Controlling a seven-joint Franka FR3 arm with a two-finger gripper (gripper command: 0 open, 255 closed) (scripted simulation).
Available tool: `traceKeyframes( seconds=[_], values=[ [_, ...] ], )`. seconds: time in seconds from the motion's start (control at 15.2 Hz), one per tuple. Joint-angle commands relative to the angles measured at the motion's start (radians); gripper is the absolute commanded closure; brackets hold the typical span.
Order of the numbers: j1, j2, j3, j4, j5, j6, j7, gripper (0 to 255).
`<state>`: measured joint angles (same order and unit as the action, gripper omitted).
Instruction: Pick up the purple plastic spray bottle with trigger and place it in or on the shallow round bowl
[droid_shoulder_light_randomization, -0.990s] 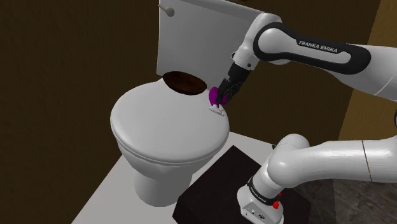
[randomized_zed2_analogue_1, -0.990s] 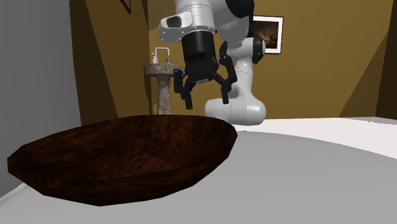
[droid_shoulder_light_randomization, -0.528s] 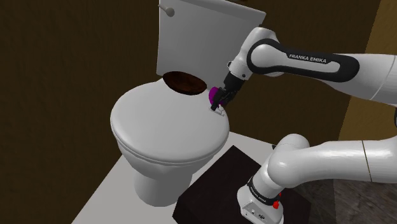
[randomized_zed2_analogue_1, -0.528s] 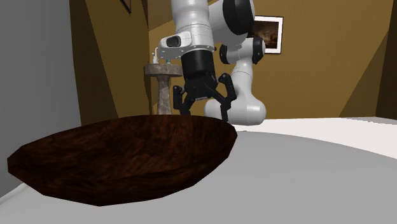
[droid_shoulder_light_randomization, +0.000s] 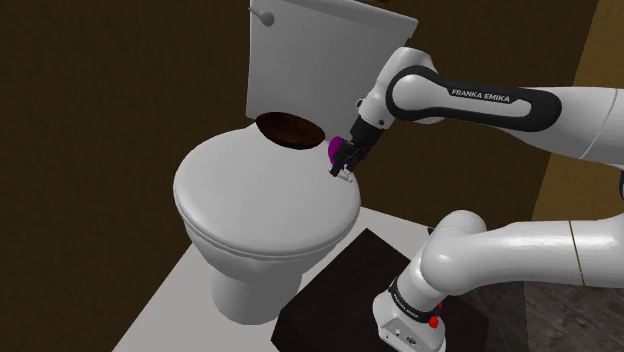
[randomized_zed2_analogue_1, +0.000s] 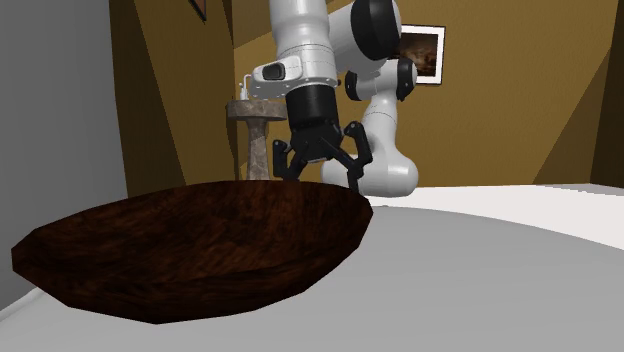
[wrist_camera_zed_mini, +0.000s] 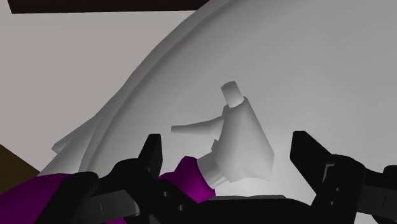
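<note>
surface: white toilet lid (droid_shoulder_light_randomization: 250, 195), dark bowl (droid_shoulder_light_randomization: 290, 129) set by tank (droid_shoulder_light_randomization: 310, 50)
room: brown walls (droid_shoulder_light_randomization: 110, 80)
jaws: held apart astride spray bottle (droid_shoulder_light_randomization: 335, 149)

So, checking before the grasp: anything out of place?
The purple spray bottle lies on its side near the edge of the closed toilet lid, and a dark brown bowl sits there too, both odd there.

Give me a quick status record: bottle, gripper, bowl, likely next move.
bottle: purple body, pale trigger head, lying on the closed toilet lid near its edge at the shoulder view's right
gripper: open, low over the lid, straddling the bottle's head; no clasp visible
bowl: dark brown, at the lid's back edge, apart from the bottle
next: probably close on the bottle, then lift toward the bowl
</note>
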<state>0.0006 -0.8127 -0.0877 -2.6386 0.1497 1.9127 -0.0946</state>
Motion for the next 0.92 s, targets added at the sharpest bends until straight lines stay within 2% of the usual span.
traceKeyframes(
  seconds=[0.0,0.59,0.86],
  values=[
    [0.0,0.0,0.0,0.0,0.0,0.0,0.0,255],
    [0.0,0.0,0.0,0.0,0.0,0.0,0.0,255],
    [0.0,-0.002,0.001,0.052,-0.002,-0.053,0.01,255]
  ],
)
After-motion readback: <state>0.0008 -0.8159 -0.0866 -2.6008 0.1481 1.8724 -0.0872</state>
